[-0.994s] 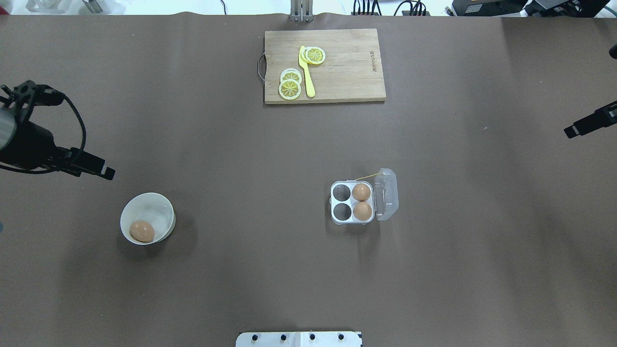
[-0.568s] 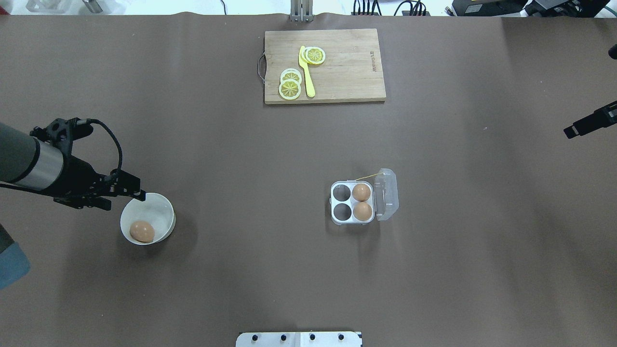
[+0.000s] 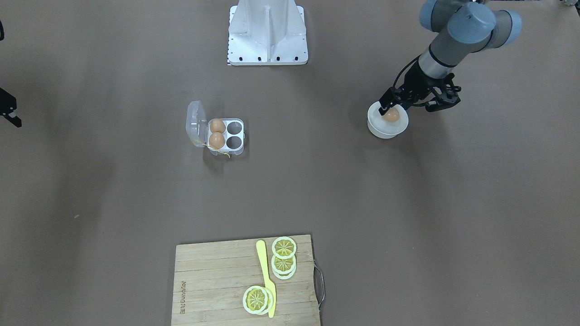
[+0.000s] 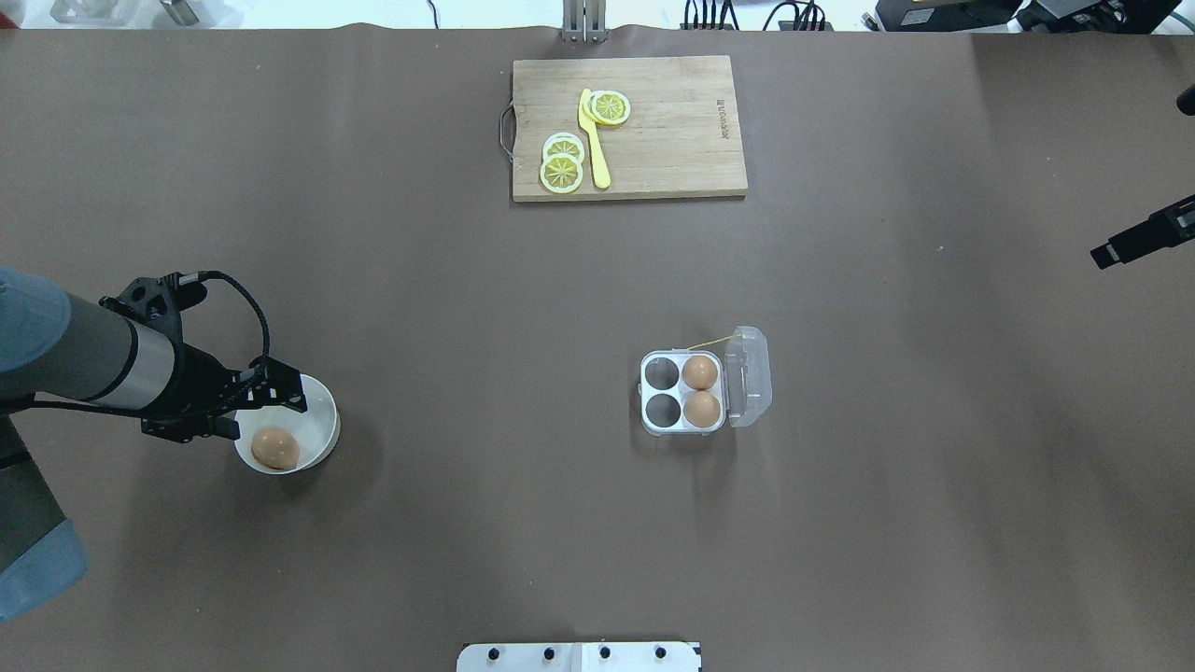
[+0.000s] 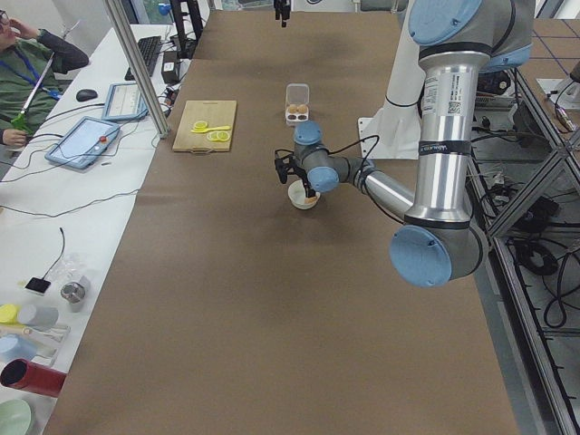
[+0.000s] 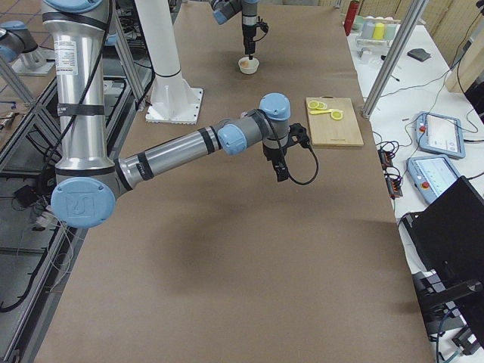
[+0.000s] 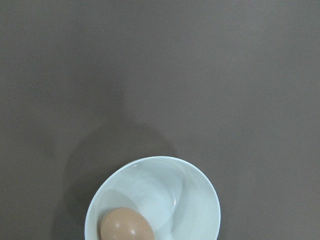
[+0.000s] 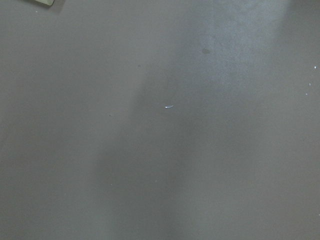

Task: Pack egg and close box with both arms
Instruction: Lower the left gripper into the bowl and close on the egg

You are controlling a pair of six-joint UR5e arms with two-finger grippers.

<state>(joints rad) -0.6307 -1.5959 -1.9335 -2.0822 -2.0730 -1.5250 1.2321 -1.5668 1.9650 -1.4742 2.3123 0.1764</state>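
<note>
The egg [image 4: 274, 448], where is it, and how does it lie?

— In the white bowl [image 4: 316, 425], near me on my left, against the bowl's near side. It lies on its side, long axis running roughly left to right across the table [image 4: 467, 280]. Which end is the narrow one I cannot tell.

— And your jaws?

— My left gripper [image 4: 266, 418] hangs over the bowl, its fingers [image 4: 294, 401] spread apart. My right gripper [image 4: 1106, 252] shows only as a dark bar at the table's right edge, well apart from everything. Whether it is open I cannot tell.

— Farther out?

— The box [image 4: 663, 409], mid-table, its lid [image 4: 750, 375] open on the right side. Two more eggs [image 4: 700, 373] sit in the cells beside the lid, and the two cells toward the bowl are bare. Beyond it lies a wooden cutting board [image 4: 672, 131] with lemon slices [image 4: 562, 166] and a yellow knife [image 4: 595, 149].
</note>
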